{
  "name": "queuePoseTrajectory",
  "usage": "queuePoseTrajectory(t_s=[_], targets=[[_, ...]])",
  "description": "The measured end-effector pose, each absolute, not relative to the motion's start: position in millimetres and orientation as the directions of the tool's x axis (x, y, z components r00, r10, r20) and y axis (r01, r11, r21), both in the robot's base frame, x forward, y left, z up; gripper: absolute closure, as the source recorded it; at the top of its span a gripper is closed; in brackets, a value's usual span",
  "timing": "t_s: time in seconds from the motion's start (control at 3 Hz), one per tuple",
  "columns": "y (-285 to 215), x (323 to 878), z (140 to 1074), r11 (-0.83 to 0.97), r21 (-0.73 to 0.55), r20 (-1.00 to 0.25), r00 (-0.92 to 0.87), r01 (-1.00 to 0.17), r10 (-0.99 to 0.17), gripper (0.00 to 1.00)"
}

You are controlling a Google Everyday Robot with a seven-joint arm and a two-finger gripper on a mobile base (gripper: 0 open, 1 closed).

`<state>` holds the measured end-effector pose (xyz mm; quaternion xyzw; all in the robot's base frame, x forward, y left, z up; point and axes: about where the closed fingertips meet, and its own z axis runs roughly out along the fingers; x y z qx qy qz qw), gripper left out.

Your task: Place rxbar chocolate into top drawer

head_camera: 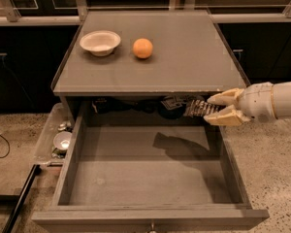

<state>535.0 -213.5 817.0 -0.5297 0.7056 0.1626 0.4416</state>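
My gripper (pixel 219 109) comes in from the right, its cream fingers shut on the rxbar chocolate (pixel 198 108), a flat dark bar with pale lettering. It holds the bar in the air just below the cabinet top's front edge, above the back right of the top drawer (pixel 145 178). The drawer is pulled fully open, wide and shallow with a bare grey bottom and a small knob (pixel 151 225) on its front. The bar's shadow falls on the drawer floor.
A white bowl (pixel 100 42) and an orange (pixel 142 48) sit on the grey cabinet top (pixel 184 57). A clear plastic bin (pixel 56 140) of small items lies on the floor left of the drawer. Dark clutter shows behind the drawer opening.
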Motion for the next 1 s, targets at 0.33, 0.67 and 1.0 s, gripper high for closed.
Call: queuePoseTrajectory(t_s=[0.33, 0.67, 1.0], targets=[[-213.3, 535.0, 816.8, 0.386, -0.238, -0.796, -0.049, -0.891, -0.604, 1.0], [-197.3, 536.5, 794.9, 0.376, -0.203, -0.801, -0.068, -0.904, -0.595, 1.0], [-184.8, 539.7, 756.9, 0.395, -0.159, -0.795, -0.12, -0.905, -0.594, 1.0]])
